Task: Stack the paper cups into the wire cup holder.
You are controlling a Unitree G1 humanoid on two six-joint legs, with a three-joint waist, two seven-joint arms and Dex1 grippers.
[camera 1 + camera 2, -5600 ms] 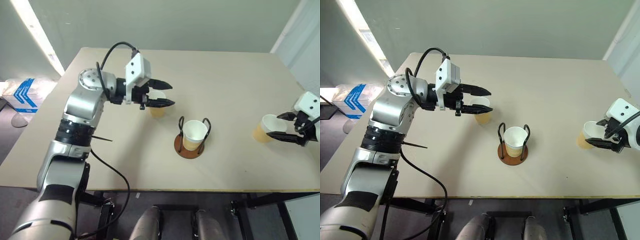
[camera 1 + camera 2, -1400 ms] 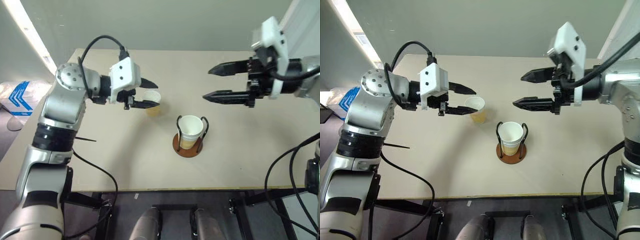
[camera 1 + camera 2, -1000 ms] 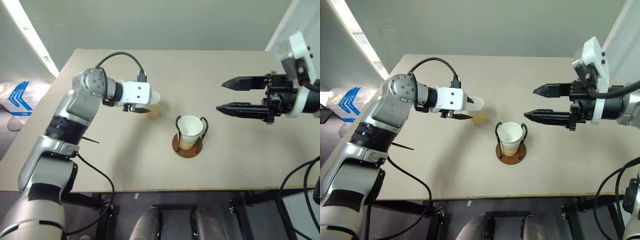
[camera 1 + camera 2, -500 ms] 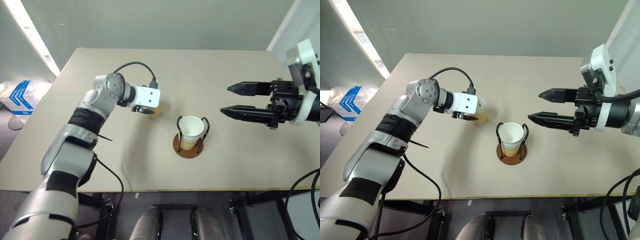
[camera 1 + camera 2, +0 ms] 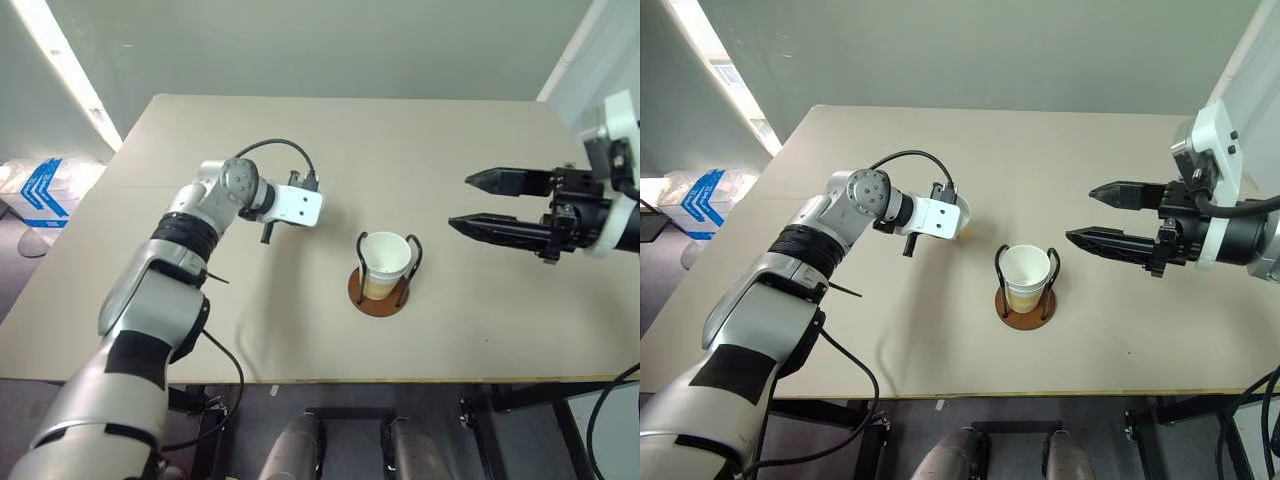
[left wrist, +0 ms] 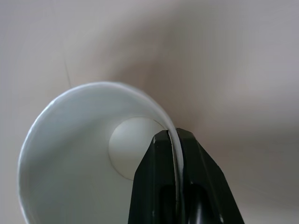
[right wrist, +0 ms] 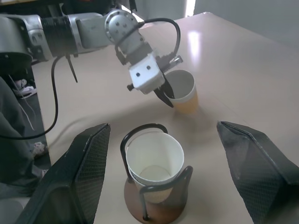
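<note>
Left gripper (image 6: 175,186) is pinched shut on the rim of the last loose paper cup (image 7: 183,91) — upright near the table's (image 5: 450,140) middle, just left of and behind the wire cup holder (image 5: 381,292) with its nested cups (image 5: 383,262) — while the right gripper (image 5: 485,205) hangs empty, fingers apart.

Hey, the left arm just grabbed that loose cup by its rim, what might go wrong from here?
1. The left gripper pinches only the thin wall of the paper cup, so the rim may crumple or slip when lifted.
2. The wire cup holder already holds cups between narrow black loops; a tilted cup could catch on a loop.
3. The right gripper hangs open nearby, possibly crowding the path.
</note>
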